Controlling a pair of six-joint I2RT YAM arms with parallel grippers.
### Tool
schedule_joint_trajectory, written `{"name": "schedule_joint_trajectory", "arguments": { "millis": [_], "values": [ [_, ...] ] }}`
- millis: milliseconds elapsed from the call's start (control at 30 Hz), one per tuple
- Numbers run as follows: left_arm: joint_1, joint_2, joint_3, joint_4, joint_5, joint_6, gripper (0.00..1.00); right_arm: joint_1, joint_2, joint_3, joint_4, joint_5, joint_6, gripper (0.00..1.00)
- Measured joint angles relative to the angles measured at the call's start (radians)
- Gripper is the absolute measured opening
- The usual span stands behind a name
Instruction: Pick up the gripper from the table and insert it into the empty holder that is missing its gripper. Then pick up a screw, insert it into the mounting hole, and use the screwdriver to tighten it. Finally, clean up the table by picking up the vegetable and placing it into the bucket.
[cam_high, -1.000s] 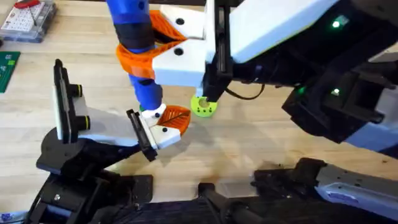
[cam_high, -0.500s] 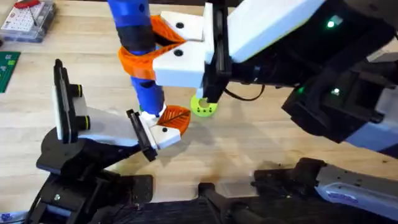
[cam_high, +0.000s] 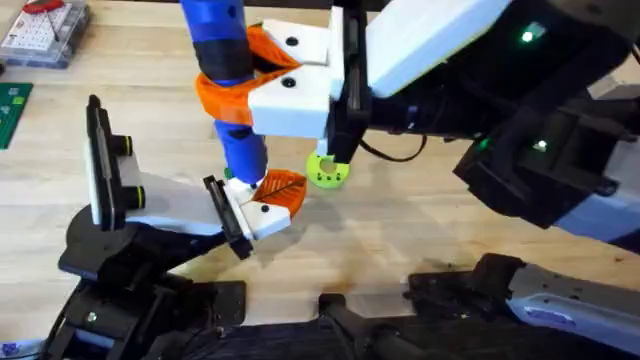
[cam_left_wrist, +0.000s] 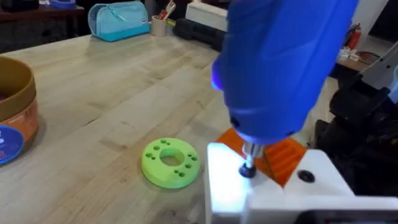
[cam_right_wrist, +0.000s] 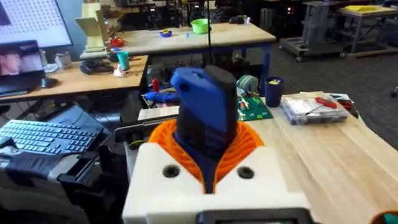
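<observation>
Butcher-block table (cam_high: 420, 230) spans the overhead frame. At upper centre, the right gripper (cam_high: 250, 80) clamps the screwdriver (cam_high: 228, 90) upright, its tip on the gripper (cam_high: 268, 205) seated in the holder (cam_high: 165, 205) at lower left. The left gripper's fingers are closed.

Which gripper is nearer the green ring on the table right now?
Left. The left gripper, shut beneath the screwdriver, stands just beside the green ring. The left arm's wrist view sees the ring from behind the holder.
</observation>
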Motion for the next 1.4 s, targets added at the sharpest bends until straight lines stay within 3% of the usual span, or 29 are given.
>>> {"name": "schedule_joint_trajectory", "arguments": {
  "millis": [1400],
  "values": [
    [-0.001, 0.000, 0.000, -0.001, 0.002, -0.007, 0.019, 0.000, 0.000, 0.000, -0.038, 0.024, 0.000, 0.036]
  ]
}}
